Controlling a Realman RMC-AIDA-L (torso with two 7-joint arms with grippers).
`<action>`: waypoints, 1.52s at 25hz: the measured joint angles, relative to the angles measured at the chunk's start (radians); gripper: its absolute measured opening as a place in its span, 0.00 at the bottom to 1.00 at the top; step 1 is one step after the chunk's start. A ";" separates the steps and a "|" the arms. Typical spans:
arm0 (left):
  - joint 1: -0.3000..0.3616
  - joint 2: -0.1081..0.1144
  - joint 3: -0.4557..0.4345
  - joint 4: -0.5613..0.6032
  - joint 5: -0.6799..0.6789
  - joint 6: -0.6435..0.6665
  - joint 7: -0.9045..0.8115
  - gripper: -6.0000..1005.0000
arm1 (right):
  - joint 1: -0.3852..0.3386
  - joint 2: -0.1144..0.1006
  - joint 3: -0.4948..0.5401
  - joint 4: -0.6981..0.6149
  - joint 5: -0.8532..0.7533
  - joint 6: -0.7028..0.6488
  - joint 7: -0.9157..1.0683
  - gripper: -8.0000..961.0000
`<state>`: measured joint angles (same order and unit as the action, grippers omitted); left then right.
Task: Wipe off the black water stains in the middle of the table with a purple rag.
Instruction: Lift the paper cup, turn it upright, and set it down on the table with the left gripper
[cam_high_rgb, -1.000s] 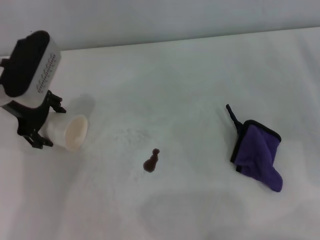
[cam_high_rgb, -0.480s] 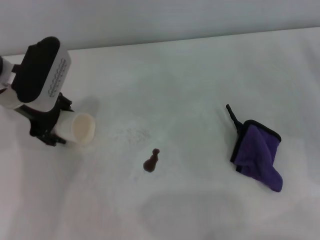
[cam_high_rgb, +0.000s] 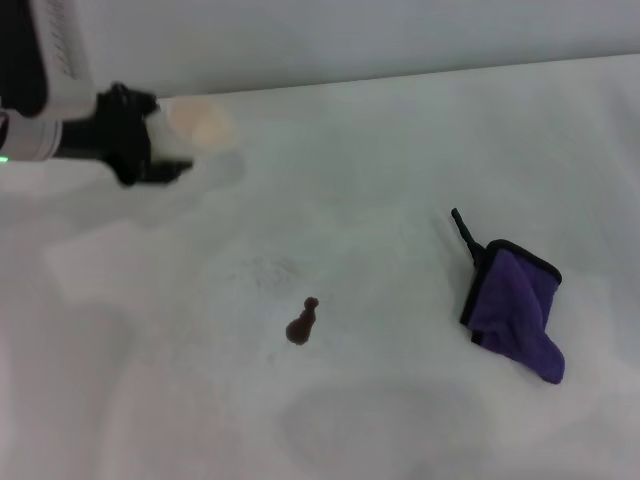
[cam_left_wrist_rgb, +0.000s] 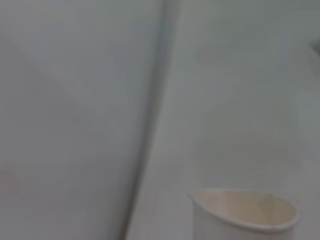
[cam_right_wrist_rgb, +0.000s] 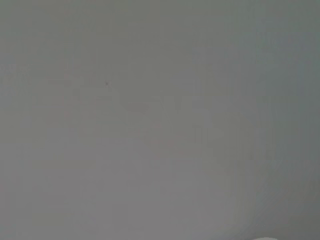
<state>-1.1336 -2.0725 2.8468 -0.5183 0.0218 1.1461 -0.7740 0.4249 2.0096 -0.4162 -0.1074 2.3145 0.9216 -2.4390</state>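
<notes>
Stain: the black water stains (cam_high_rgb: 302, 322) sit mid-table, nearest your front edge, one small blob on the table (cam_high_rgb: 380, 420).
Rag: the purple rag (cam_high_rgb: 516, 312) lies folded toward the right edge, well apart from the blob, loop tail pointing to the far edge.
Left gripper: the left gripper (cam_high_rgb: 165, 145) is clamped on a white paper cup (cam_high_rgb: 198, 124), lifted near the far-left corner; its outline is blurred, so the grip looks firm but may not be.
Right gripper: not in view.
Advice: carry the cup level, clear of the stain.
Room: open bench between stain and rag.
</notes>
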 joint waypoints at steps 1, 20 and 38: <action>0.024 -0.001 0.000 0.007 -0.063 0.003 0.002 0.66 | 0.000 0.000 -0.002 0.000 0.000 0.001 0.000 0.89; 0.664 -0.014 -0.003 0.721 -1.256 0.004 0.643 0.58 | -0.042 -0.002 -0.038 -0.009 -0.001 0.082 0.001 0.89; 0.687 -0.015 -0.020 0.756 -1.285 -0.212 0.643 0.56 | -0.045 -0.002 -0.038 -0.001 -0.001 0.089 0.027 0.89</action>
<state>-0.4470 -2.0874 2.8268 0.2381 -1.2633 0.9338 -0.1306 0.3802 2.0079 -0.4540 -0.1087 2.3133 1.0106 -2.4120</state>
